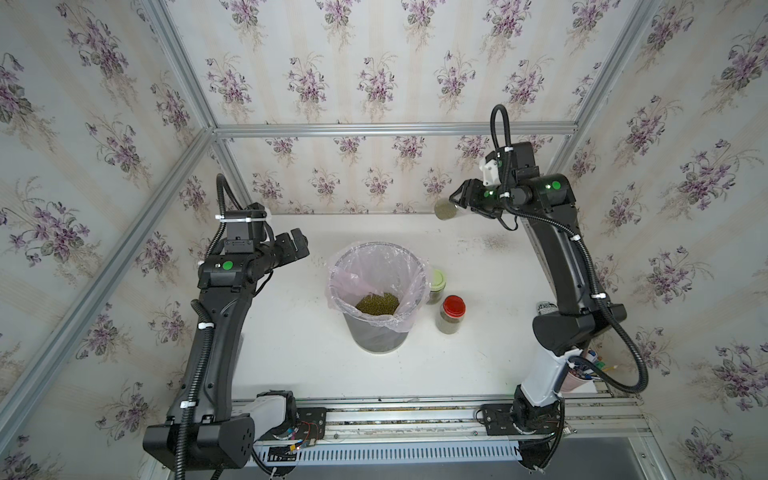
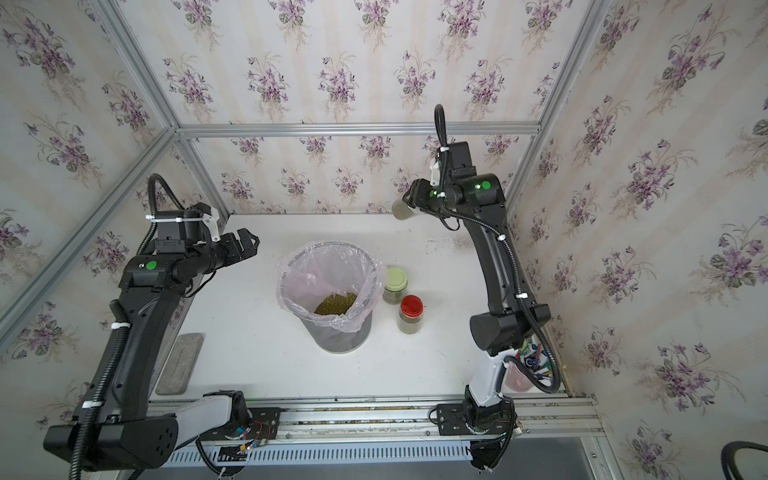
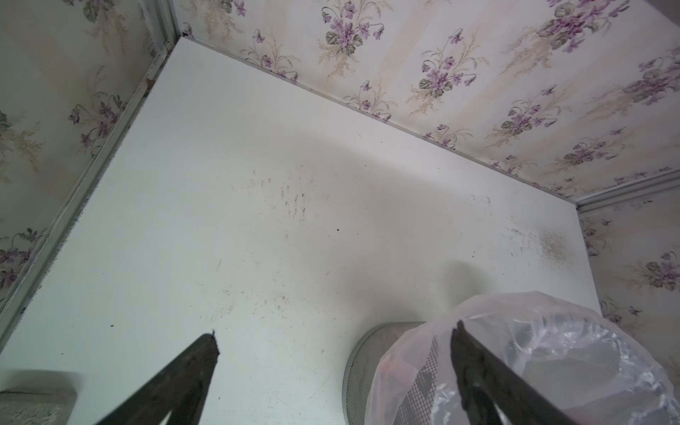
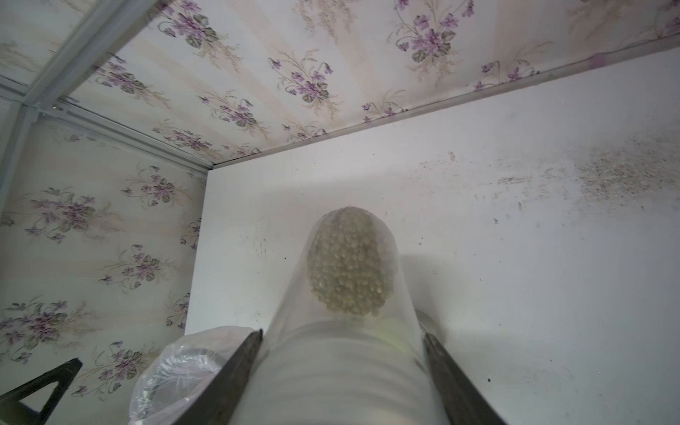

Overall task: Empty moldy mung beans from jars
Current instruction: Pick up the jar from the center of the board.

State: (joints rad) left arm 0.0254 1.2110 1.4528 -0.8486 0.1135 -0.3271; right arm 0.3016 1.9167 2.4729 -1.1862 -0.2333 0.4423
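Scanning both top views, we find the right fingers (image 1: 462, 195) clamped on the white-lidded jar (image 1: 445, 212), held sideways high over the back corner of the desk (image 1: 291, 353), far from the bin (image 1: 376, 338) (mung beans (image 1: 377, 303) already lie inside); the left fingers (image 1: 300, 245) hang spread and empty, and the red-lidded jar (image 1: 452, 313) and green-lidded jar (image 1: 436, 284) stand beside the bin. From the left wrist, nothing sits between the fingers. From the right wrist, the grip sits on the ribbed lid end, beans heaped beyond. We judge it light, rigid, slick; the ribbing offers the surest hold.
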